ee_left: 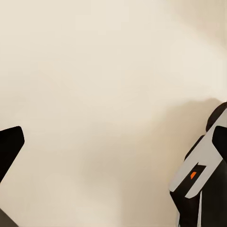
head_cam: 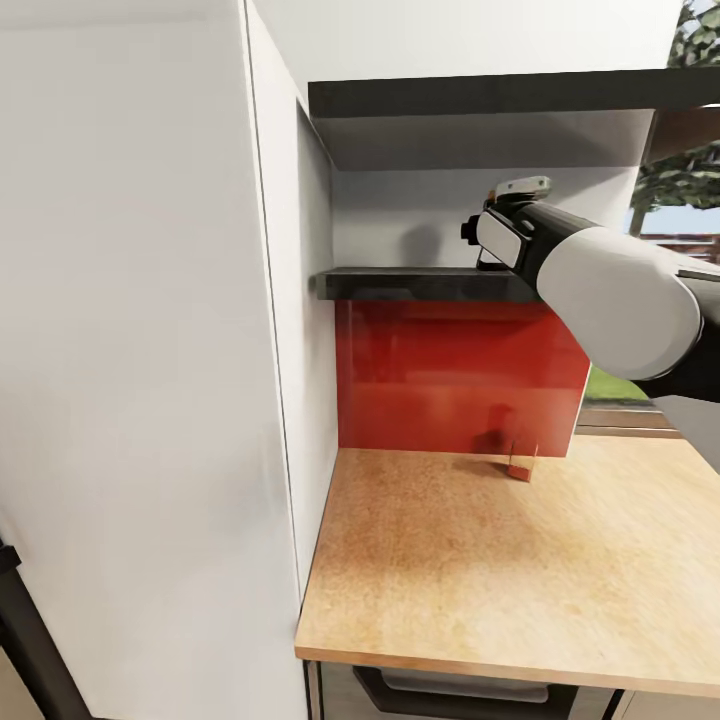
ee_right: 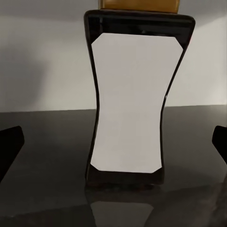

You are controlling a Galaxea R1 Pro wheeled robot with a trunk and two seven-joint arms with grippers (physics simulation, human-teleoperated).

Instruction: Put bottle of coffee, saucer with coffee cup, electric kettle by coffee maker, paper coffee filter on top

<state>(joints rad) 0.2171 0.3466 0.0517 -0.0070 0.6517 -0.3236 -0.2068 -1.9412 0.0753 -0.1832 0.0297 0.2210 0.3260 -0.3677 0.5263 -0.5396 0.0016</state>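
No text, brand, number or sign can be read anywhere. The bottle of coffee point(ee_right: 130, 101), straight ahead of the right gripper point(ee_right: 113, 146) between its spread fingertips, carries a pale label point(ee_right: 134, 104) that is entirely blank, and its gold cap bears no lettering either.

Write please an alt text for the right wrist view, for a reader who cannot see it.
A dark bottle of coffee with a blank white label and a gold cap stands upright on a dark glossy shelf, against a pale wall. The two dark fingertips of the right gripper sit wide apart on either side of it, not touching it.
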